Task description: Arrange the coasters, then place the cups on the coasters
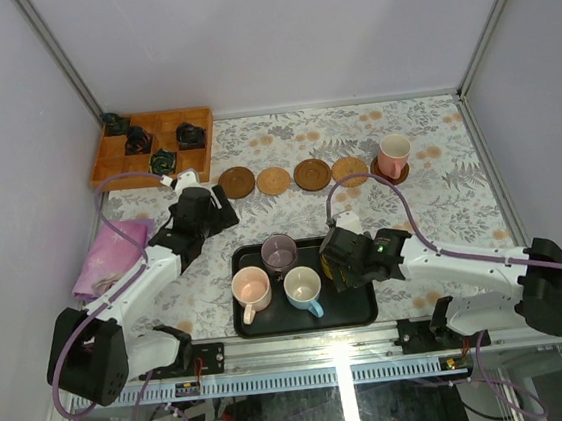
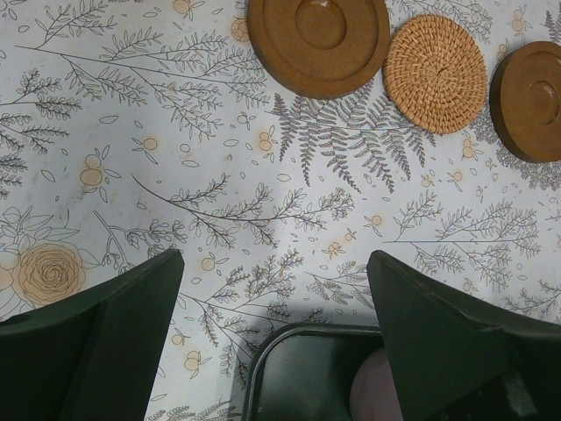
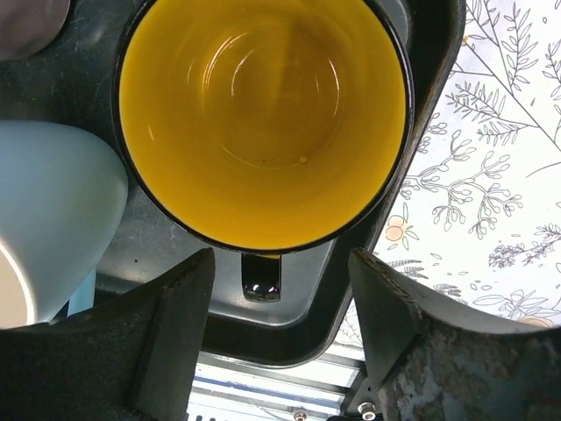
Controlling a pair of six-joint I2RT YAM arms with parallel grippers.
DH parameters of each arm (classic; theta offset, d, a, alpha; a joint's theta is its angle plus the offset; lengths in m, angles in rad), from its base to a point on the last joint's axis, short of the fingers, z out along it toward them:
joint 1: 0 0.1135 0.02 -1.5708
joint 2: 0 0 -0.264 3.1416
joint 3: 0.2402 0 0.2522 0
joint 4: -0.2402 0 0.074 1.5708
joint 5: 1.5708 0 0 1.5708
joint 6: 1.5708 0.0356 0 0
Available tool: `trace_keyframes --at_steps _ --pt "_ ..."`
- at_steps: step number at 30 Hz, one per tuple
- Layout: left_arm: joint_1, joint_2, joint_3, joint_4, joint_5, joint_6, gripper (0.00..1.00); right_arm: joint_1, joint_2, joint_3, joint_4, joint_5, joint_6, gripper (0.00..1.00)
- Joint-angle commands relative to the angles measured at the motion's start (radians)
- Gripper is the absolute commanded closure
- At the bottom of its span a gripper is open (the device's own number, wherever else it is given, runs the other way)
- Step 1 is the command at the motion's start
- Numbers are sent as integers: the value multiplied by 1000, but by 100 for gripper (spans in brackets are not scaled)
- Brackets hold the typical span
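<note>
My right claw (image 3: pixel 280 260) is wide open and holds nothing. It hangs just over the yellow cup (image 3: pixel 263 114), which sits in the black tray (image 3: pixel 298 338). The cup's handle (image 3: pixel 261 282) points to 6 o'clock in the wrist view, right in the gap between my two fingers, so I think I should go down and pinch there. From above, the nearest free coaster (image 1: pixel 349 170) lies at 12 o'clock. My left claw (image 2: pixel 273 289) is open too, and farther from this cup.
</note>
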Motion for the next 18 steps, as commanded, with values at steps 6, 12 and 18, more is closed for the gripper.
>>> trace_keyframes --at_steps 6,12,18 --pt "-3 7 14 28 15 -3 14 8 43 14 45 50 42 44" --pt "-5 -1 9 20 14 -4 14 8 59 15 48 51 44 53" --pt "-5 -8 10 16 3 -1 14 8 69 13 52 53 35 61"
